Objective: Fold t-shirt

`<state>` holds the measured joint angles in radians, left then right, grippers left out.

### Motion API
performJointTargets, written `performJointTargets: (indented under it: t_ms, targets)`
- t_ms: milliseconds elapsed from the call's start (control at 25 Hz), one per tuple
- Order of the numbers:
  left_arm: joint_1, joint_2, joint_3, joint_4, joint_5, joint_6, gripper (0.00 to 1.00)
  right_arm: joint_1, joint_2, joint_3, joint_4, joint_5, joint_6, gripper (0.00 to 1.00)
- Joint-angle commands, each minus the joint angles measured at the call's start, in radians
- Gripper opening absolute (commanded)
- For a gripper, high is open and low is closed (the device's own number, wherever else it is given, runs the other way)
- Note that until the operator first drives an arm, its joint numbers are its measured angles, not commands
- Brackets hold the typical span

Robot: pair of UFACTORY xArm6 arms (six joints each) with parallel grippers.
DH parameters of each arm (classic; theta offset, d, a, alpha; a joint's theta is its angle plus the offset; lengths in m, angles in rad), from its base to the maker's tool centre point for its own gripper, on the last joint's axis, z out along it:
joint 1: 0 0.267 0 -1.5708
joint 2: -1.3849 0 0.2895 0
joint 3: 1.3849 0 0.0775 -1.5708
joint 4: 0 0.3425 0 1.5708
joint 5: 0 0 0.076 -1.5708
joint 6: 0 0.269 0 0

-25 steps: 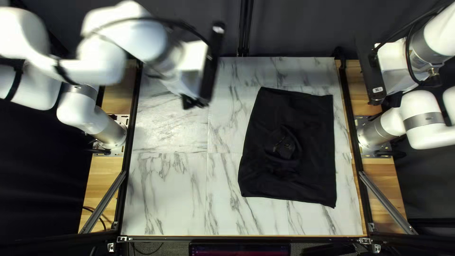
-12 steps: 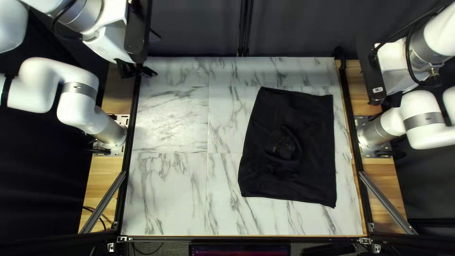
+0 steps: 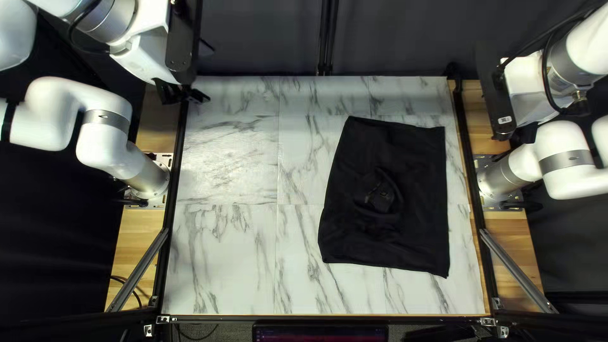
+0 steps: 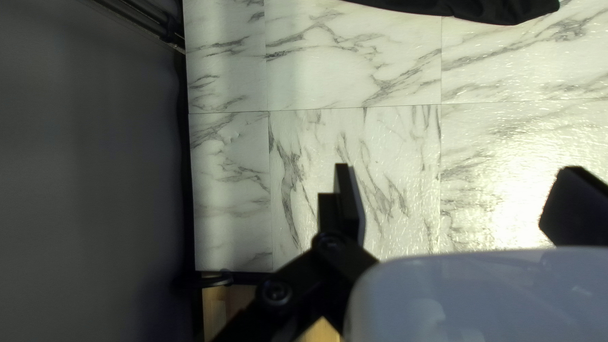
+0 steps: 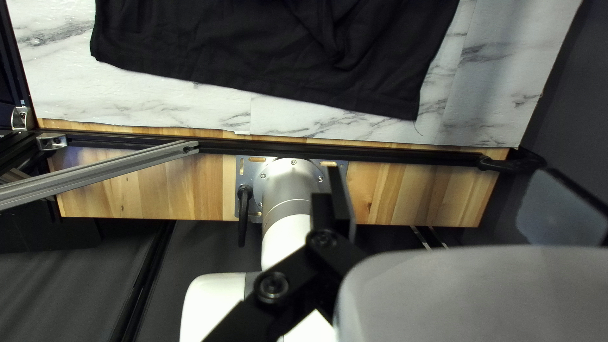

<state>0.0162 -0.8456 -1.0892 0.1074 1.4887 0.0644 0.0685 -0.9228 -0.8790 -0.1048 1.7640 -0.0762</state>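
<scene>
The black t-shirt [image 3: 411, 152] lies as a rough rectangle on the right part of the table in the top left view, with a raised, bunched loop near its middle. My left gripper [image 3: 189, 96] hangs over the table's far left corner, away from the cloth. In its wrist view the left gripper [image 4: 457, 190] is open with nothing between its fingers, and a strip of the shirt [image 4: 500, 9] shows well ahead. My right gripper [image 3: 506, 134] is beyond the table's right edge. The right gripper [image 5: 455, 193] stands open and empty, the shirt [image 5: 253, 50] ahead of it.
A marble-patterned table [image 3: 228, 266] has black rails [image 3: 172, 190] along its sides. Metal braces [image 3: 516, 269] slant at both near corners. Each arm's base stands on a wooden side strip [image 5: 158, 183]. A screen [image 3: 320, 333] sits beyond the near edge.
My left arm has drawn back from above the table to its far left corner, then stopped there. The right arm and the shirt have stayed put.
</scene>
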Motion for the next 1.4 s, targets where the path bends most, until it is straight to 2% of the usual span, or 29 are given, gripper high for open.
performJointTargets:
  t_ms: [40,1040,1120,1280,1320,1400]
  targets:
    - [0.0,0.0,0.0,0.0,0.0,0.0,1.0,0.0,0.0,0.0,0.0,0.0,0.0,1.0]
    - [0.0,0.0,0.0,0.0,0.0,0.0,1.0,0.018,-0.005,0.013,-0.016,-0.007,0.012,1.0]
    - [0.0,0.0,0.0,0.0,0.0,0.0,1.0,0.071,-0.004,0.052,-0.023,-0.056,0.072,1.0]
    - [0.0,0.0,0.0,0.0,0.0,0.0,1.0,0.178,-0.007,0.19,-0.06,-0.211,0.219,1.0]
    - [0.0,0.0,0.0,0.0,0.0,0.0,1.0,0.184,-0.005,0.219,-0.065,-0.244,0.234,1.0]
    - [0.0,0.0,0.0,0.0,0.0,0.0,1.0,0.179,0.018,0.322,-0.08,-0.38,0.25,1.0]
